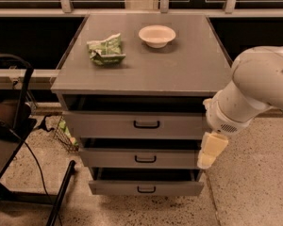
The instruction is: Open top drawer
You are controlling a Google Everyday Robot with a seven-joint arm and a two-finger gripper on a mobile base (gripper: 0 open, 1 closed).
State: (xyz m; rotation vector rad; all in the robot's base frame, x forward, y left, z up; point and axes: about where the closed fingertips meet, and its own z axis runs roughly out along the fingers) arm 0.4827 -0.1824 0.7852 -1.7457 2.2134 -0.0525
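Three grey drawers step down the cabinet (132, 92), and the top drawer (99, 125) sits just under the cabinet's tabletop (188, 60), a dark gap above it. My arm (254, 93) hangs off the cabinet's right front corner, placed, I judge, to swing in toward the black handle (146, 124) at the cabinet's middle. My jaws point down there, gripping nothing; I cannot tell their spread.

Matte grey top drawer (104, 125); smooth cream tool (212, 149) near right end.

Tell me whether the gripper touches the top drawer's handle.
Apart. Camera view: the gripper hangs well right of and below the top drawer's handle, with bare grey drawer front between them.
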